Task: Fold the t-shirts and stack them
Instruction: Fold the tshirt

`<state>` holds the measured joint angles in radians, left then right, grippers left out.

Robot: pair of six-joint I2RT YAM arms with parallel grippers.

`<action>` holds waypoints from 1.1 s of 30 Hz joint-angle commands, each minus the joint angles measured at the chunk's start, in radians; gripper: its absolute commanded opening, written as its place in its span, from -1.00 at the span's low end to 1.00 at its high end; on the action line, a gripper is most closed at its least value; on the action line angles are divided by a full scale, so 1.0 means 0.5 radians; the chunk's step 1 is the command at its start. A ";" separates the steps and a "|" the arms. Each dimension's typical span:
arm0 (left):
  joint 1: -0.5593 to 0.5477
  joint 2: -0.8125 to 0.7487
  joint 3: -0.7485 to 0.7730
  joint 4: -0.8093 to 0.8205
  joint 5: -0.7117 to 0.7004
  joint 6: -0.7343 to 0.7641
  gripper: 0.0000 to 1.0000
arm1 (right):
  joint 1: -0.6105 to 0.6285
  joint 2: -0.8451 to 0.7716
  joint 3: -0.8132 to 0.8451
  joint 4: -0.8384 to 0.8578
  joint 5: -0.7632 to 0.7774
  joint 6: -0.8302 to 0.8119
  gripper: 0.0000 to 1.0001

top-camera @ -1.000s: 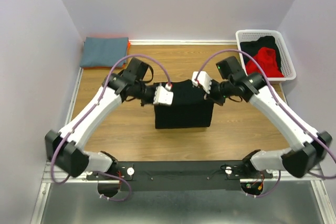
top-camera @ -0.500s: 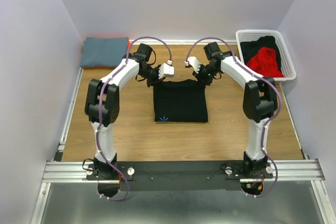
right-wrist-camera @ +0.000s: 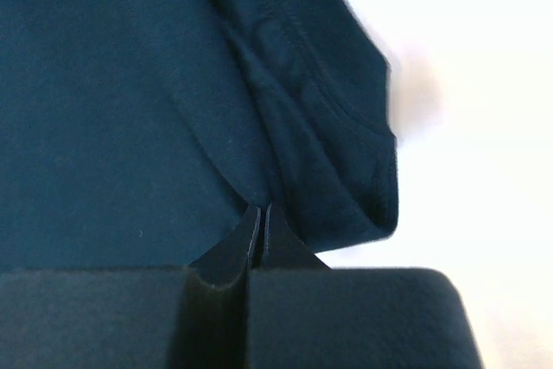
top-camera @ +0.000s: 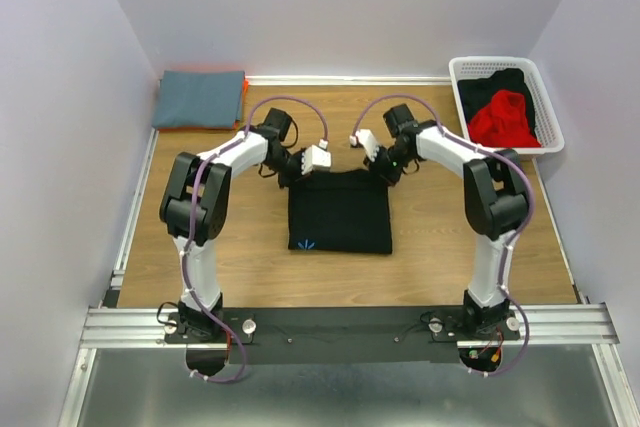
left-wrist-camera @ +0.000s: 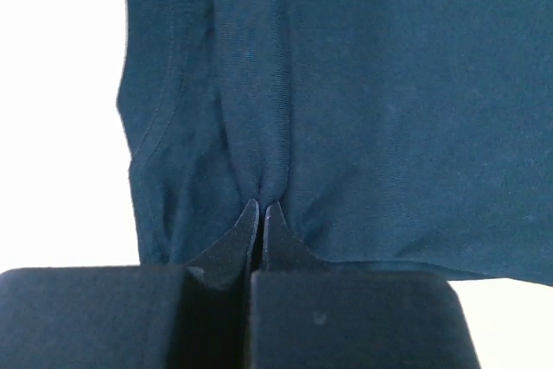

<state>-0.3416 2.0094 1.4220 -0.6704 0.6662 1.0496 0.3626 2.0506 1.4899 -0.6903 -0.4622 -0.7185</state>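
Pinches with the left gripper (top-camera: 298, 174) the far left corner of the folded black t-shirt (top-camera: 340, 212), fingertips clamped tight on a small pucker of cloth, as seen from the left wrist. Does likewise with the right gripper (top-camera: 384, 174) at the far right corner, clenched on a ridge of fabric just beside a hemmed edge. Lies flat as a rough rectangle at the middle of the wooden table (top-camera: 230, 247), between the two arms, with a small blue mark (top-camera: 312, 244) at the near left corner. Reaches in from either side with elbows raised and both wrists at the shirt's far edge. Has a slate-blue t-shirt (top-camera: 200, 97) folded at the far left corner of the table, with a sliver of an orange t-shirt (top-camera: 215, 69) showing under it. Holds, in the white mesh basket (top-camera: 455, 72) at the far right, a red t-shirt (top-camera: 503, 119) heaped on a loose black t-shirt (top-camera: 497, 84), well apart from the folded one
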 commanded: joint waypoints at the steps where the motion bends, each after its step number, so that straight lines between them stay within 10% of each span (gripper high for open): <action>1: -0.047 -0.266 -0.251 -0.067 0.011 0.073 -1.00 | 0.100 -0.296 -0.328 -0.120 -0.060 0.154 -0.99; 8: -0.038 -0.564 -0.589 -0.178 0.140 0.214 -0.98 | 0.118 -0.683 -0.464 -0.248 -0.192 0.326 -0.99; 11: -0.026 -0.601 -0.598 -0.184 0.113 0.254 -0.40 | 0.119 -0.681 -0.391 -0.331 -0.324 0.385 -0.87; 14: -0.025 -0.626 -0.510 -0.212 0.131 0.263 0.13 | 0.119 -0.595 -0.326 -0.396 -0.386 0.428 -0.05; 16: -0.029 -0.659 -0.454 -0.199 0.195 0.257 0.19 | 0.115 -0.546 -0.280 -0.438 -0.392 0.464 0.04; 33: -0.332 -0.227 -0.120 0.292 0.174 -0.228 0.26 | -0.142 0.277 0.680 -0.423 -0.858 0.894 -0.39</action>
<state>-0.5011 1.8278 1.3258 -0.5678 0.7452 0.9844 0.2760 2.1361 1.7760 -0.8879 -0.7807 -0.3374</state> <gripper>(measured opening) 0.633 0.311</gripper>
